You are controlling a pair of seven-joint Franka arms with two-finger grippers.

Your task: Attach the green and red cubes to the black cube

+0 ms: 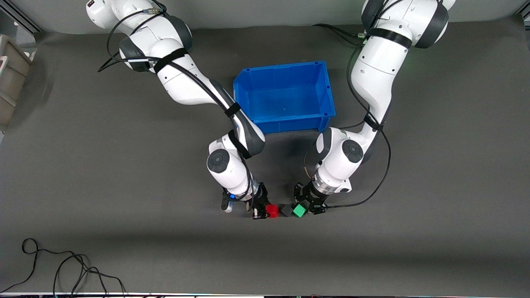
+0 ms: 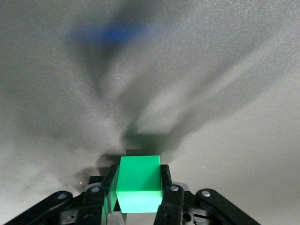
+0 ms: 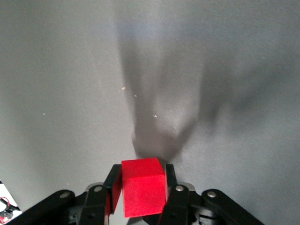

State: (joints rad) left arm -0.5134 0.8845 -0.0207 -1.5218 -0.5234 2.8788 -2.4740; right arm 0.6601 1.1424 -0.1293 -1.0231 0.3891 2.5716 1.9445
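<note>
Both arms were low over the table point(image 1: 124, 231), nearer the camera than the blue bin point(image 1: 285, 97). Right gripper point(image 1: 265, 210) had fingers clamped on the red cube point(image 1: 272, 210); left gripper point(image 1: 304, 207) had fingers clamped on the green cube point(image 1: 299, 210). The black cube point(image 1: 286, 210) sat on the table between them, w/ red touching or nearly touching it and green just beside it.

Judged step: pressing both onto black. To do it well, keep faces square and level w/ black, close from both ends together so black can't slide, and release only once seated.

Cubes have no long axis; the row of three ran arm-to-arm along the table, green slightly turned in the front view.
</note>
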